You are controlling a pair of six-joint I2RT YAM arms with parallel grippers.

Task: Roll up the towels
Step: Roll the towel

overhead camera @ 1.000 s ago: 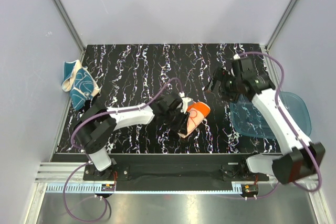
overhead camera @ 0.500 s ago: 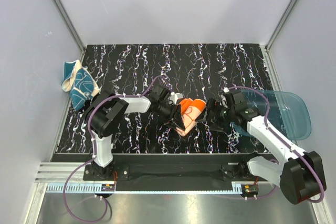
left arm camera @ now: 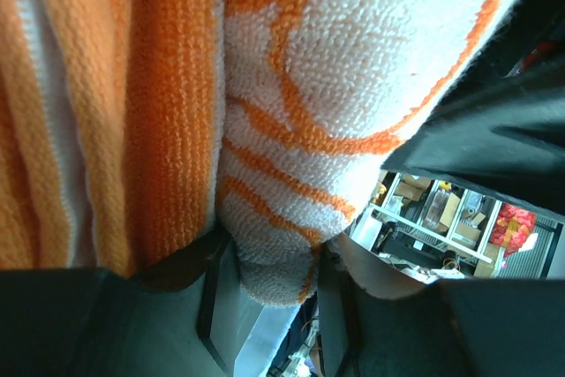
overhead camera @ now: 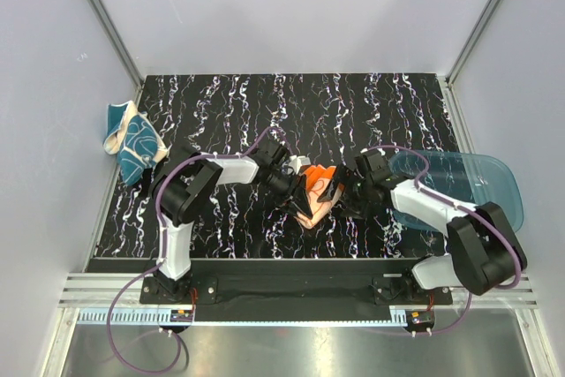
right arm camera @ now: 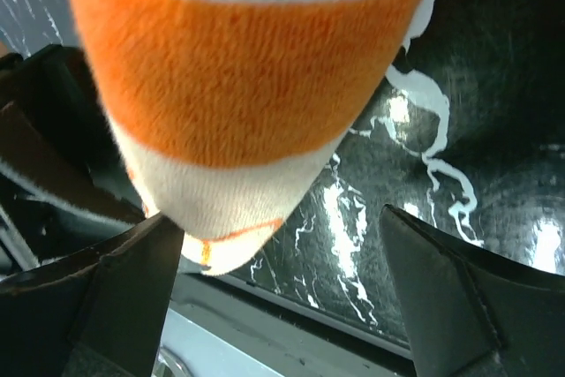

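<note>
The orange and peach towel (overhead camera: 320, 190) sits bunched and partly rolled at the middle of the table. My left gripper (overhead camera: 298, 192) meets it from the left and is shut on a fold of it. In the left wrist view that pale, orange-lined fold (left arm camera: 291, 174) is pinched between the two fingers (left arm camera: 216, 306). My right gripper (overhead camera: 350, 197) is at the towel's right side, open wide. In the right wrist view the towel's end (right arm camera: 238, 86) hangs between the spread fingers (right arm camera: 450, 297), close to the left one. The teal towel (overhead camera: 132, 140) lies crumpled at the table's far left edge.
A translucent blue tray (overhead camera: 477, 184) lies at the right edge of the black marbled table (overhead camera: 229, 112), partly under the right arm. Grey walls with metal rails close in the left, back and right sides.
The right arm swung from the back right down to the towel's right side, jaws still open. The left arm kept its grip and turned the towel more upright.
</note>
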